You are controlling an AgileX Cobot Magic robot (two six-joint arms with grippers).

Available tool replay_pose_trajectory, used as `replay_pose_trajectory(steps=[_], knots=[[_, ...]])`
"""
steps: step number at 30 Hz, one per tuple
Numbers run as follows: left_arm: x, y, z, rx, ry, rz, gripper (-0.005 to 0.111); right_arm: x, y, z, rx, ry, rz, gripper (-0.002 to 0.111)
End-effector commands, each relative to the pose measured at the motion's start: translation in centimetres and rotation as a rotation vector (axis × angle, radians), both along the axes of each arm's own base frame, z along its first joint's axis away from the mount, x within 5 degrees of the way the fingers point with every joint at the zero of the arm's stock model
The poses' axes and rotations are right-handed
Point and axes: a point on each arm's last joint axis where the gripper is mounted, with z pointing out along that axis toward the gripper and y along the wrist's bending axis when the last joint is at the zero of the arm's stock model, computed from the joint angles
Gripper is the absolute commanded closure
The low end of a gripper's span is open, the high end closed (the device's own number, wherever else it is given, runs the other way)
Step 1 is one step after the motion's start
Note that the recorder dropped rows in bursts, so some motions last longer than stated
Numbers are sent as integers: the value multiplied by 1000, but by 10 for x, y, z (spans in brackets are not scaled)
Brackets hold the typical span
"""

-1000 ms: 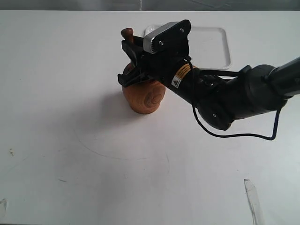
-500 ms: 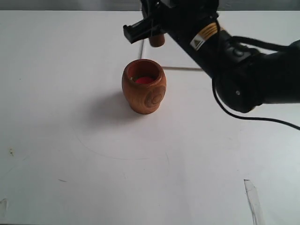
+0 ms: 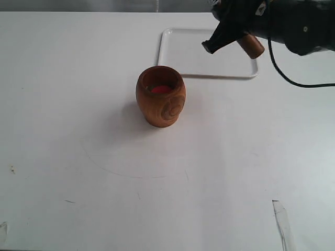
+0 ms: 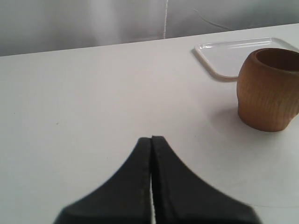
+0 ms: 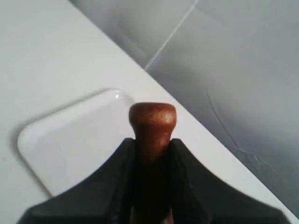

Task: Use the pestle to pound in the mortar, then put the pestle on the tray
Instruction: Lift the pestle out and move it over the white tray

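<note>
The orange-brown mortar (image 3: 160, 97) stands upright on the white table, with a red thing in it. Behind it lies the white tray (image 3: 180, 55). My right gripper (image 3: 221, 37) hovers over the tray's right part, shut on the dark brown pestle (image 3: 254, 47), whose thick end sticks out to the right. In the right wrist view the pestle's knob (image 5: 153, 116) juts past the right gripper (image 5: 153, 143), with the tray (image 5: 65, 140) below. My left gripper (image 4: 152, 139) is shut and empty, well above the table, apart from the mortar (image 4: 267, 91) and the tray (image 4: 224, 56).
A grey wall or backdrop (image 4: 93, 23) rises behind the table's far edge. A strip of clear tape (image 3: 281, 219) lies at the front right. Faint pencil-like arcs (image 3: 136, 175) mark the tabletop in front of the mortar.
My right gripper has lifted the pestle out of the mortar and carried it up and to the right, over the tray. The mortar has stayed in place.
</note>
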Motion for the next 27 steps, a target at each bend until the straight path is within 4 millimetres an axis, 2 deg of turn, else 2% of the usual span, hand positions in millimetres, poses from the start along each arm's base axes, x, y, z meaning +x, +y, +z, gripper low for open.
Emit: replay_pose_trajectory(steps=[1, 6, 9, 16, 23, 25, 27], knots=[[0, -1, 0, -15, -4, -6, 107, 36, 20, -19, -132, -19, 84, 108], [0, -1, 0, -15, -4, -6, 107, 87, 50, -47, -210, 62, 106, 108], [0, -1, 0, -15, -4, -6, 107, 107, 61, -80, -249, 132, 112, 108], [0, -1, 0, -15, -4, -6, 107, 118, 67, -129, -312, 174, 136, 108], [0, -1, 0, -15, -4, -6, 107, 118, 66, -136, -343, 169, 152, 108], [0, -1, 0, -15, -4, -6, 107, 117, 66, -136, -345, 172, 153, 104], [0, -1, 0, -15, -4, -6, 107, 117, 66, -136, -337, 177, 146, 94]])
